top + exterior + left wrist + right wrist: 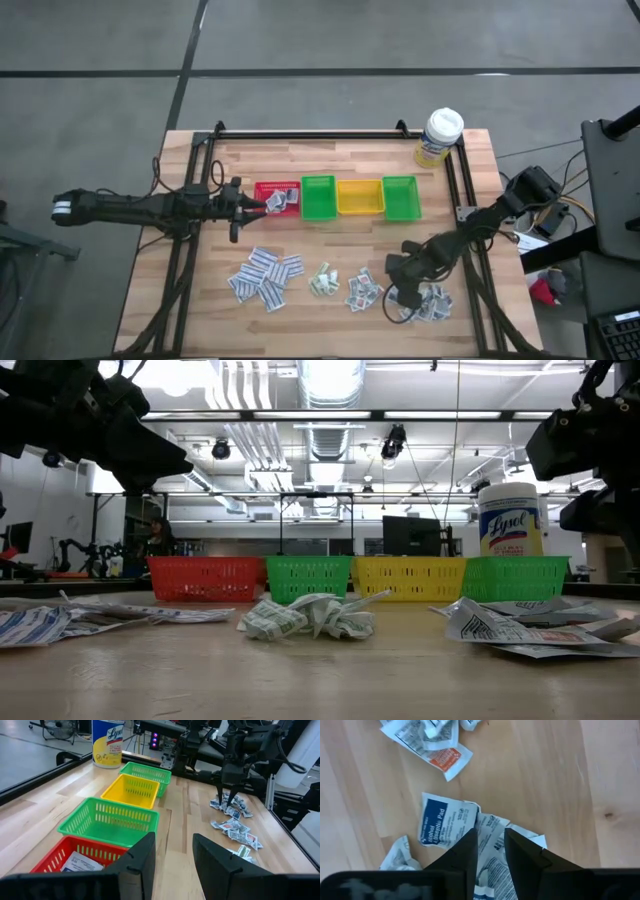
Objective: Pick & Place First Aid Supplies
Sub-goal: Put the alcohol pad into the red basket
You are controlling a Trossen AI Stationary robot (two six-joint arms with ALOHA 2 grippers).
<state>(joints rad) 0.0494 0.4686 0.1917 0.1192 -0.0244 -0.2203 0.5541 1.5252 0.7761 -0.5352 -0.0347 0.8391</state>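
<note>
While most packets [265, 278] lie in piles on the near table | red bin [277, 198] at far left holds a few | right gripper [405, 293] closing over the near-right pile [492, 851], nothing gripped yet | left gripper [252, 205] parted, empty, at red bin.

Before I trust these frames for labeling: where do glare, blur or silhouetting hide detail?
Low view: bright ceiling lights leave both arms as dark silhouettes, and the near table is soft. Right wrist view: the right gripper fingers are blurred, the alcohol pad packet readable. Left wrist view: the left gripper fingers are soft. High view: evenly lit.
</note>
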